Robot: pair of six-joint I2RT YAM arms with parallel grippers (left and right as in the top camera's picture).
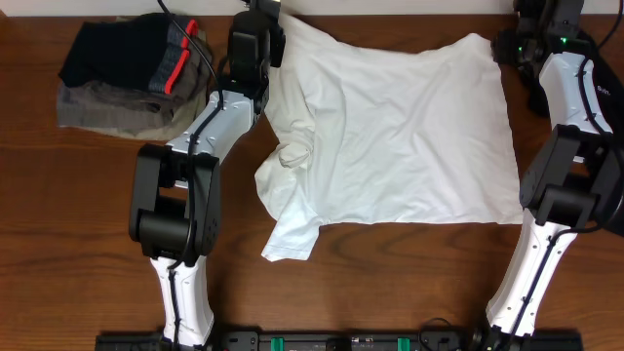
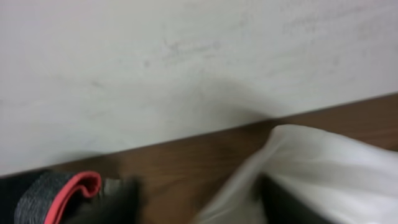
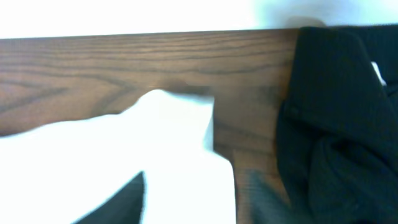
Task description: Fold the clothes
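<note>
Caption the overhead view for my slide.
White short-sleeved cotton T-shirt spread on the brown wooden table, left gripper and right gripper at its far corners.

1. The T-shirt (image 1: 390,136) is spread on the table (image 1: 78,244) between the two arms, with one sleeve reaching toward the near edge on the left side.
2. A pile of other garments (image 1: 132,83) is set at the far left of the table, beyond the left arm and apart from the T-shirt.
3. The left gripper (image 1: 263,12) is placed at the T-shirt's far left corner, the right gripper (image 1: 534,29) at its far right corner.
4. A further garment (image 3: 342,124) is seen just right of that far right corner, by the table's back edge.
</note>
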